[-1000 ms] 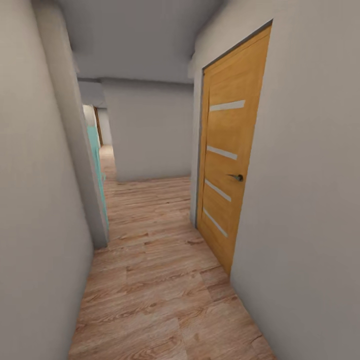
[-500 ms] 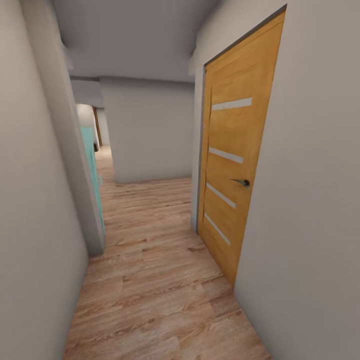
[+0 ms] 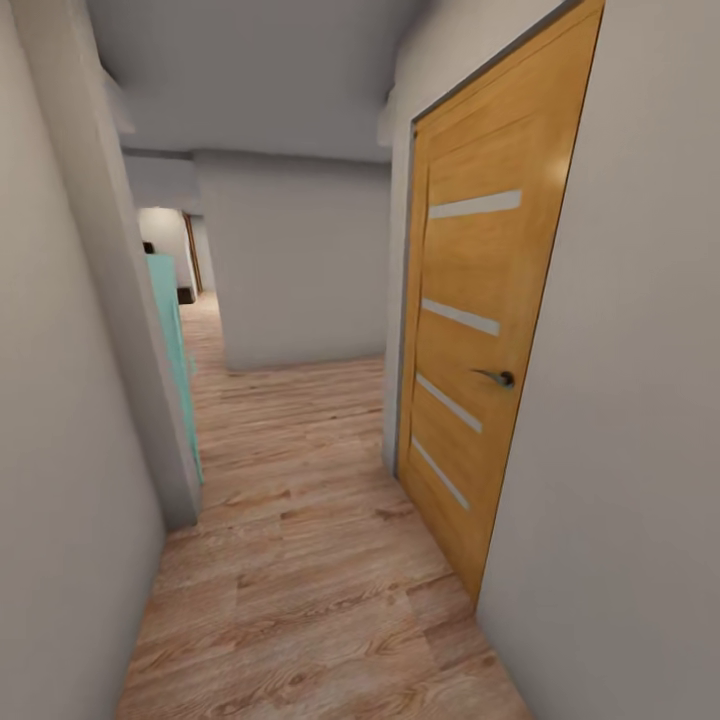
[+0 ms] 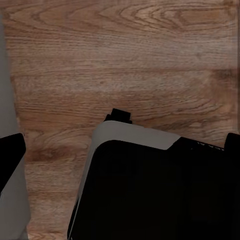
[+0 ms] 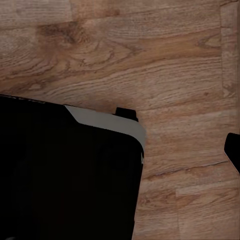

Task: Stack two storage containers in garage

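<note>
- The head view looks along a narrow hallway with a light wood plank floor point(image 3: 300, 560) and pale grey walls point(image 3: 70, 450) close on both sides.
- The landmark here is a closed orange-brown wooden door point(image 3: 480, 350) set in the right-hand wall, with four pale horizontal strips across its panel.
- A dark metal lever handle point(image 3: 497, 377) sits on the door's near edge, between the second and third strips from the top.
- Across the hallway from the door, a teal panel point(image 3: 172, 340) stands edge-on against the corner of the left wall.
- Beyond the door a grey wall block point(image 3: 300, 260) faces the camera; left of it, past the teal panel, the passage runs on toward a brighter opening point(image 3: 165, 240).
- The storage containers are not visible in any of these pictures, so their place cannot be told.
- The left wrist view looks down on wood planks point(image 4: 125, 60), with a black and pale grey part of the robot's body point(image 4: 150, 185) across the lower frame; the gripper's fingers cannot be made out, so its opening and any load cannot be told.
- The right wrist view likewise shows wood planks point(image 5: 150, 65) and a black and grey robot part point(image 5: 70, 175); whether that gripper is spread or closed cannot be told.
</note>
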Controlling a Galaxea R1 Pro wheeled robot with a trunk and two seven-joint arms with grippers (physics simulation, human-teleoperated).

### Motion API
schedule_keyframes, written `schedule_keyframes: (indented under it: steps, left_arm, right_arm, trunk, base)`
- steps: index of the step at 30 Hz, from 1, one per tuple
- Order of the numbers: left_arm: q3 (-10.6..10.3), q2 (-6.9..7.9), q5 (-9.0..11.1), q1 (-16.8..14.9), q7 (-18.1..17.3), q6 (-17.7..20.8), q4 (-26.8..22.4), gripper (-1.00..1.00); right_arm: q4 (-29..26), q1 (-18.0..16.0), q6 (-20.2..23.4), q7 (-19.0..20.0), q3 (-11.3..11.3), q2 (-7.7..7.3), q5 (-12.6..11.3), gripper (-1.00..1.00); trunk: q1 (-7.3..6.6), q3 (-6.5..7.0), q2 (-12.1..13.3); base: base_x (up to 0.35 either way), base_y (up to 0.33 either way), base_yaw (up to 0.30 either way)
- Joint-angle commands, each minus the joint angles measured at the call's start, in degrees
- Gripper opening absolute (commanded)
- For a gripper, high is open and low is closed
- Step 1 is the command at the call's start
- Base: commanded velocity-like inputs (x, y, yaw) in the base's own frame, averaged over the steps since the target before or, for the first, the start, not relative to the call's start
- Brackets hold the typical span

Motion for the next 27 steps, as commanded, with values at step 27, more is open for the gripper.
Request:
schedule_keyframes:
  steps: [27]
  left_arm:
    - [-0.1,0.06,0.3,0.0,0.1,-0.1,0.0,1.00]
  right_arm:
    - [0.2,-0.1,-0.3,-0.3,0.3,0.02,-0.1,1.00]
  trunk:
    - [0.04,-0.08,-0.1]
  base:
    - [0.321,0.000,0.203]
